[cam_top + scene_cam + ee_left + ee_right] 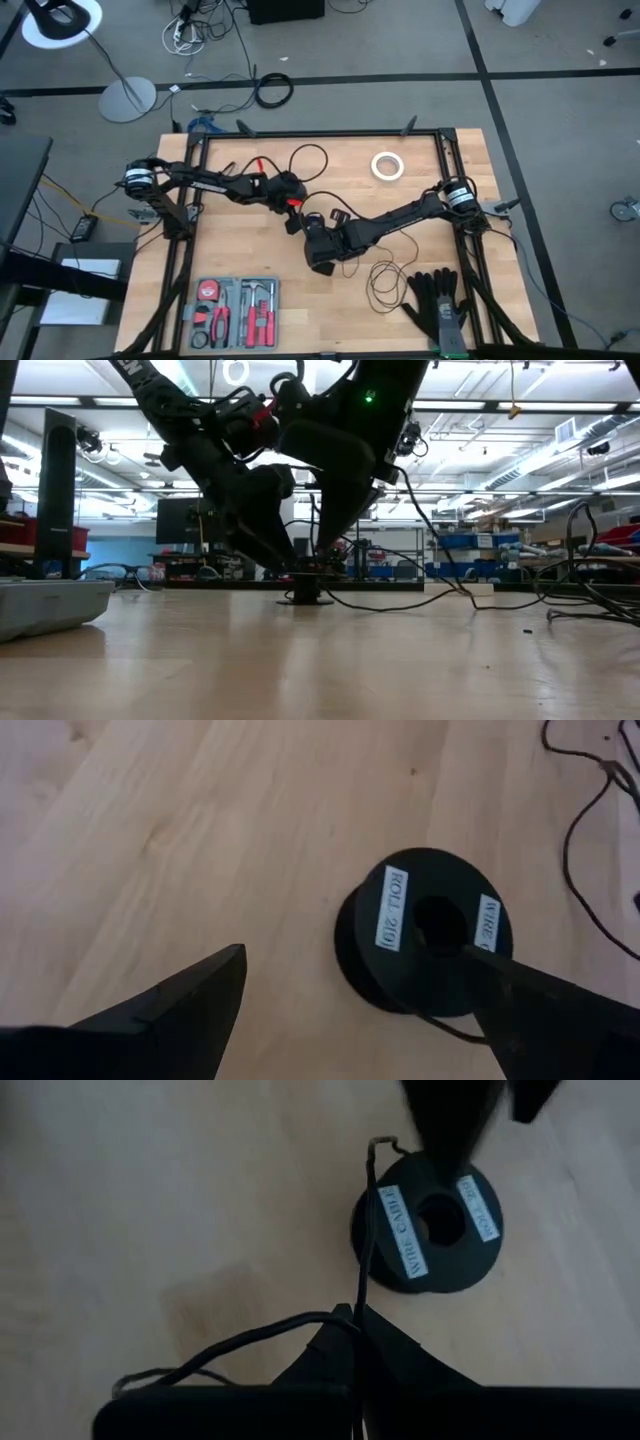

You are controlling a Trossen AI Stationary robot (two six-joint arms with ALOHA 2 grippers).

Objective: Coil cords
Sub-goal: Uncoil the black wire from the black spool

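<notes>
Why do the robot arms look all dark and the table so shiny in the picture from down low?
In the low view, bright ceiling lights behind leave both arms as silhouettes, and the table reflects glare. In the right wrist view, the right gripper and spool look soft.

Our left gripper (360, 1010) hangs low over mid-table, fingers spread wide. Our right gripper (357, 1342) reaches in beside it from the right, fingers pinched together.

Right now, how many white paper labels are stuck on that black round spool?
2: one white paper label on each side of the centre hole of the black round spool, the other partly hidden by a claw finger.
</notes>
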